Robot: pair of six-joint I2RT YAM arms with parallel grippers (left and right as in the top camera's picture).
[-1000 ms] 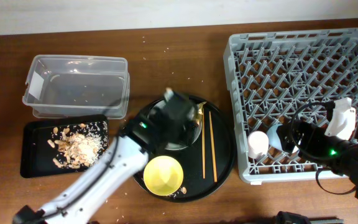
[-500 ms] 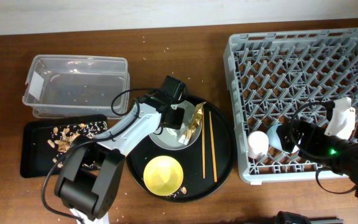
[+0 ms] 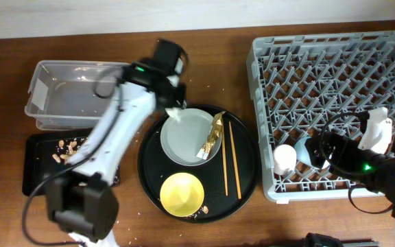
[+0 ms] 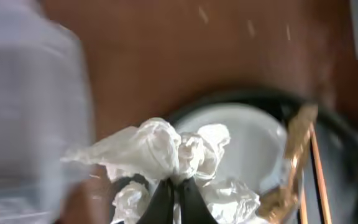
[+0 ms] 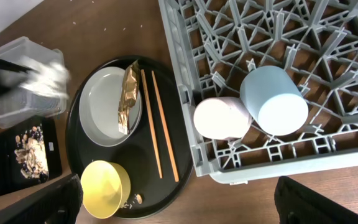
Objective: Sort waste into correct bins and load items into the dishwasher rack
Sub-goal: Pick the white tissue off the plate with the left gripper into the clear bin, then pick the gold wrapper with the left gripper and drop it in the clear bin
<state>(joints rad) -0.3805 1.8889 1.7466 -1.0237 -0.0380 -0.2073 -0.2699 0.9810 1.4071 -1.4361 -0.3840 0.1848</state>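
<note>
Left gripper [image 3: 172, 103] clenched on tissue [image 3: 174, 114], above plate [image 3: 187, 140] rim, short of clear tub [image 3: 81, 96]. Left wrist: jaws look to pinch the wad near its middle, folds loose. Right wrist: right gripper [image 5: 176, 186] spread, empty, by rack [image 5: 328, 37]. Risk: pinch slips, tissue lands on table [image 3: 211, 68].

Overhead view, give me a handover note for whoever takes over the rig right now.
Left hand shut on crumpled tissue, between clear tub and plate.
Right hand open, empty, over the rack.
Done: pink cup and blue cup in rack; food scraps on flat black tray.
To do: bin tissue and gold wrapper lying on plate; rack the plate, yellow bowl, chopsticks.
</note>
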